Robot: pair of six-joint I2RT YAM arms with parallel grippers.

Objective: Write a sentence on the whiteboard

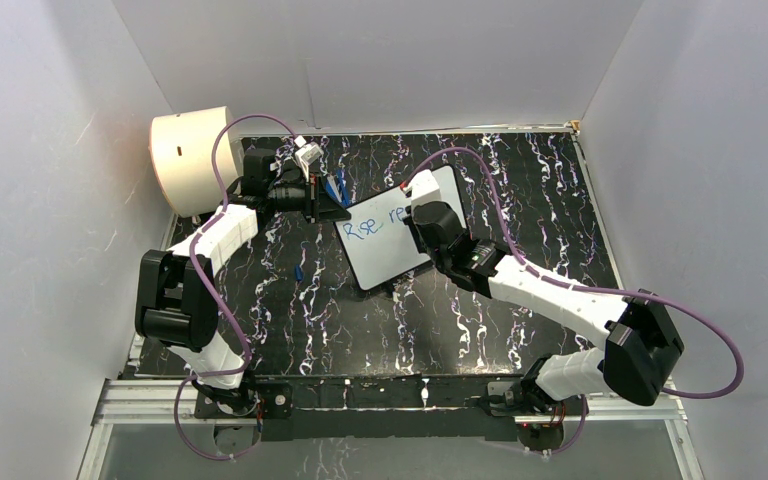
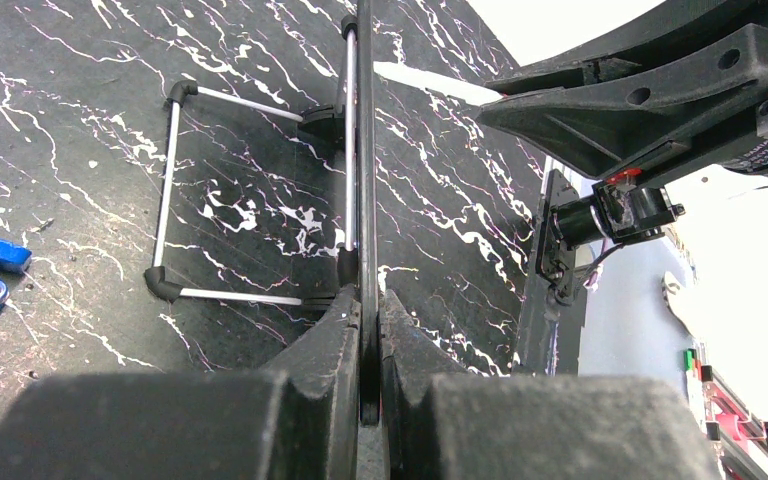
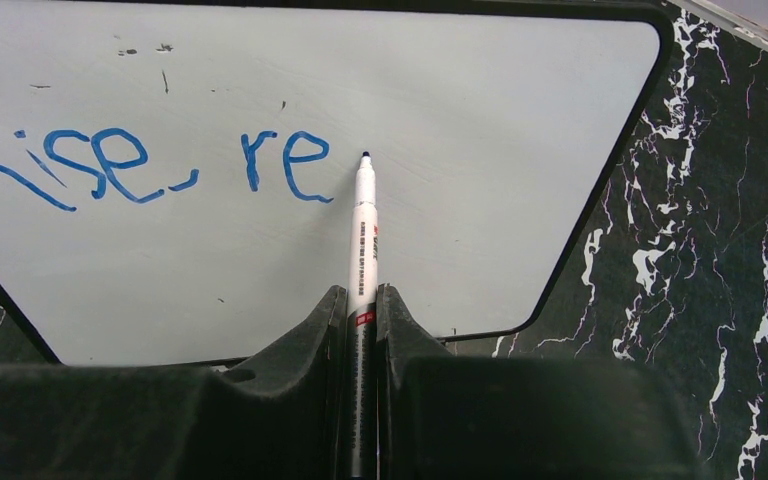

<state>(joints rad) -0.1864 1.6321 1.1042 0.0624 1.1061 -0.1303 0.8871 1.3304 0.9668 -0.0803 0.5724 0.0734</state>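
Whiteboard [image 1: 380,258] is held face-up at a tilt near the middle of the counter [image 1: 550,200], between the two arms. Its left edge is clamped by the left arm's fingers [image 2: 346,325], which are closed on the thin black rim, seen edge-on from that wrist. A wire stand [image 2: 172,190] is noted just behind the board.

Sentence [image 3: 140,165] is only partly written: "Rise" and "re" in blue, on one line, toward the board's upper left as seen from the right wrist.

Marker pen [image 3: 363,235] is gripped by the right arm's fingers [image 3: 336,315], shut on its barrel. Its long axis runs straight away from the fingers, up the board face and square across the writing line. The tip sits just right of the "e"; contact with the surface cannot be confirmed, though it looks likely.

Judged: the next letter is to be laid rightward of the tip, where blank white remains before the rim. Writing falls to the right arm; the left only steadies.
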